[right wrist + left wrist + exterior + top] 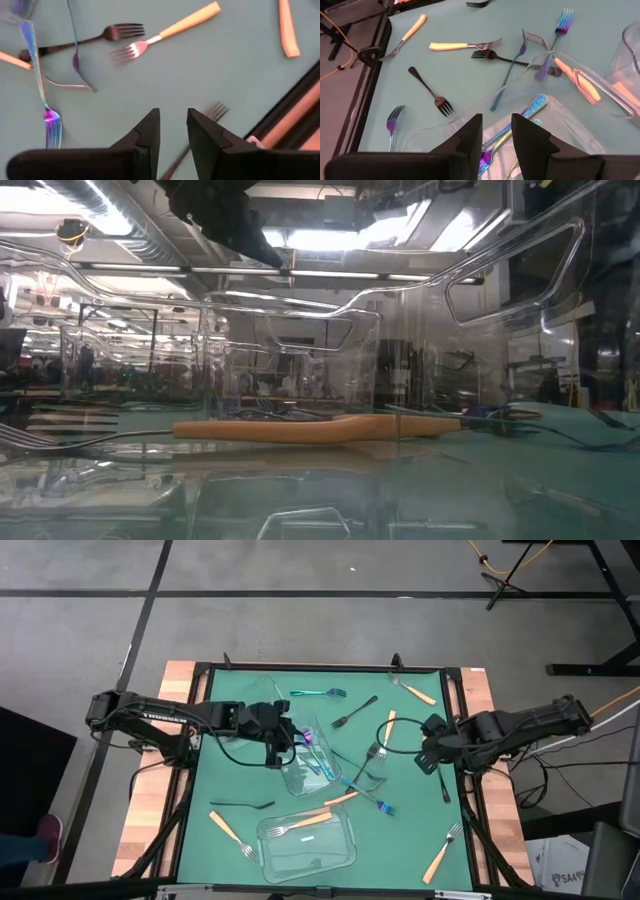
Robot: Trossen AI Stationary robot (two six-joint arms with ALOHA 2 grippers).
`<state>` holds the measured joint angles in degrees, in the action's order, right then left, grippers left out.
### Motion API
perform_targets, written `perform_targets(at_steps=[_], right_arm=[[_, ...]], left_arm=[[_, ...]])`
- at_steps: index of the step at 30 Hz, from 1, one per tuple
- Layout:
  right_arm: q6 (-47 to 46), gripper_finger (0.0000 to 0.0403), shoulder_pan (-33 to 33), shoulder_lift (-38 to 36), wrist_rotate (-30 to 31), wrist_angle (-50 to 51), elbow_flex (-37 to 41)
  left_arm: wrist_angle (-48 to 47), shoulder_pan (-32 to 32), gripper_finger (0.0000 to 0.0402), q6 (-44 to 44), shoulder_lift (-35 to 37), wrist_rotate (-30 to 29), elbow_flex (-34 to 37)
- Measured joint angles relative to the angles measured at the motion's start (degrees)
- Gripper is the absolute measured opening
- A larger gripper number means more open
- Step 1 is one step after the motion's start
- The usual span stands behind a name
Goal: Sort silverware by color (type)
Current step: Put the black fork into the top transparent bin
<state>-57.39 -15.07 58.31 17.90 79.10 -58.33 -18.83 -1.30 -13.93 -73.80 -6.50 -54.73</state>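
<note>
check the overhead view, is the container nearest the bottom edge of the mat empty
No, the clear container holds an orange-handled fork.

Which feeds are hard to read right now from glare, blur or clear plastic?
Low view: looks through the clear container, ceiling lights glare, reflections warp; only the orange-handled fork reads cleanly. Left wrist view: container rim distorts cutlery behind it. Right wrist view: soft but readable. High view: even light, no glare.

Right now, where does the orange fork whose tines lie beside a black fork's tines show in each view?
High: orange fork right of centre, on the mat.
Low: cannot be picked out.
Left wrist: upper middle.
Right wrist: top centre.
Shared landmark: black fork, its tines beside this one's.
</note>
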Motion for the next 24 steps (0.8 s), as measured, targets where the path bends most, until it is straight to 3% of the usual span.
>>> perform_targets(at_steps=[8, 15, 18, 24], right_arm=[[4.21, 0.0088, 10.89, -0.36, -1.12, 1.16, 0.29], [8.03, 0.0088, 21.45, -0.30, -10.91, 0.45, 9.96], [8.20, 0.0088, 23.37, -0.24, -13.51, -1.61, 15.04], [9.39, 0.0084, 23.32, 0.44, -14.02, -10.57, 14.56]], left_arm=[[-0.02, 0.00, 0.0098, 0.04, 0.00, 0.00, -0.01], [-0.02, 0.00, 0.0098, 0.35, 0.00, 0.00, 0.00], [-0.02, -0.02, 0.0098, 0.37, 0.00, 0.00, 0.01], [-0.07, 0.00, 0.0098, 0.39, -0.07, 0.04, 0.01]])
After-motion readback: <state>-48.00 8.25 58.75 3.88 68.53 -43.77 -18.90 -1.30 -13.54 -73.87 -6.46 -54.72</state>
